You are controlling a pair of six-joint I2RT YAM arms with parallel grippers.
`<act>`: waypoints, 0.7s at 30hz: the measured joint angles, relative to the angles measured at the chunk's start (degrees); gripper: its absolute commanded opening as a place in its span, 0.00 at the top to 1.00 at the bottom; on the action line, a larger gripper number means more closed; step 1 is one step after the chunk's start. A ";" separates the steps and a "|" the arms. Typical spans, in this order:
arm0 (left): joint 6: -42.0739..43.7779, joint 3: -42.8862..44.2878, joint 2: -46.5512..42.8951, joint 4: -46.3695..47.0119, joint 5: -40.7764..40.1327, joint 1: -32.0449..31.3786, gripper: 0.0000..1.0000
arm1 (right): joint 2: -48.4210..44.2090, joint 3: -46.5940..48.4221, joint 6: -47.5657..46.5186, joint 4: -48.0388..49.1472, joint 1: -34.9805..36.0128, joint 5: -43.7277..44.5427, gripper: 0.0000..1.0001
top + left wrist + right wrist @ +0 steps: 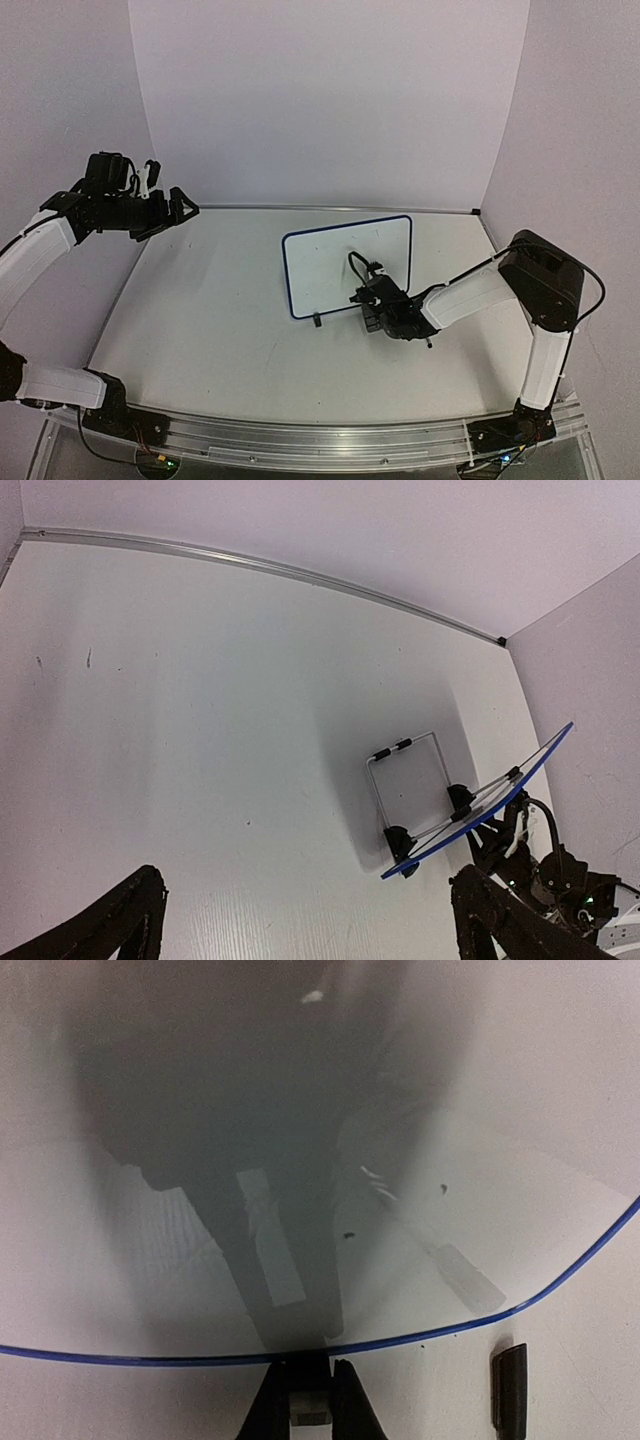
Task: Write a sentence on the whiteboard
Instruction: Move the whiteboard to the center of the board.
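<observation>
The whiteboard (335,268) stands propped about mid-table, tilted back on two little black feet (508,1385) with a wire stand (400,746) behind it. My read is that it's light, stiff and glossy, so it'll probably skate or tip backwards if the pen pushes hard. If it needs steadying, I'd grab the thin blue rim (560,1278) at a top corner or side edge. I'd stay off the slick face, which would slip and smudge.

As for reading anything, there's no sentence on it I can make out. There are just a couple of tiny dark marks (348,1234) low on the face, and no brand or label anywhere.

Right in front of the board's lower edge, the right gripper (308,1375) has its fingers drawn close around something pale. I think that's the marker pen (307,1407), but the wrist view only shows a sliver of it.

Well off to the board's left and raised above the table (220,330), the left gripper (178,208) hangs with its fingers spread wide, holding nothing.
</observation>
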 measured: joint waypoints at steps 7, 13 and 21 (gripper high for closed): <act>0.33 0.00 -0.10 -0.02 -0.02 0.00 0.01 | -1.13 -1.26 -1.00 -0.14 -0.78 -0.93 0.43; 2.33 1.96 -0.09 -3.19 0.06 0.00 0.01 | -11.45 -7.49 -3.67 0.51 -0.85 -7.71 0.36; 10.32 14.35 5.47 -12.15 0.11 0.00 0.03 | -26.84 -8.13 -4.41 -12.91 -3.29 -16.84 0.43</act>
